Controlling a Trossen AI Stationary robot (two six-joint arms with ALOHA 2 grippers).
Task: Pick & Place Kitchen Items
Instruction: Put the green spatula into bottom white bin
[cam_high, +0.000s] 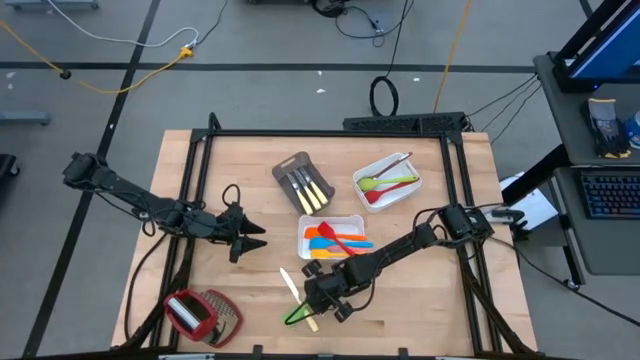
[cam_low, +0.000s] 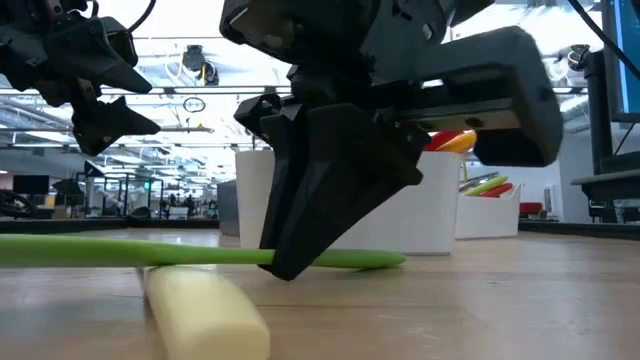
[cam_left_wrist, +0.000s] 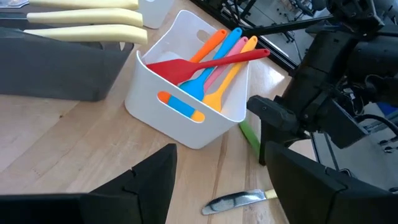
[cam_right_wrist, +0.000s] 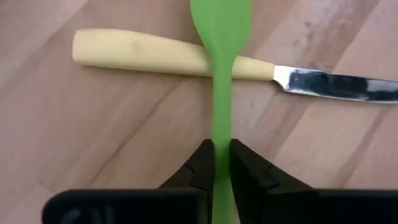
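Our right pincer (cam_right_wrist: 221, 163) is down at the tabletop (cam_high: 250, 170) near its front edge, its two dark fingers pinching the slim handle of the green spatula (cam_right_wrist: 221, 81); the handle runs straight out between the fingertips, so its long axis lies in line with the pincer's reach, and the broad green blade lies out ahead of the fingertips; just beyond the fingertips the green handle lies across the pale-handled knife (cam_right_wrist: 168, 57), which sits crosswise to it, cream handle to one side and metal blade to the other; we judge that the coming lift turns on this crossing, since the spatula rests on top and should come up without dragging the knife, provided the rise is straight; the level view shows the green stem lying flat along the wood with the knife's pale handle under it; farther out from this pincer stands the white tray (cam_high: 352, 220) holding red, orange, blue and pink utensils, nearest of the trays and a likely place to carry the spatula; beyond it are the grey-brown tray (cam_high: 283, 172) of pale-handled knives and a second white tray (cam_high: 362, 178) with green and red pieces; our left pincer (cam_high: 255, 237) waits with fingers spread wide, off to the far side of the nearest tray, well apart from the green spatula; so the right arm is plainly the nearer; the surface is pale wooden board, and past it we see a grey floor with cables.
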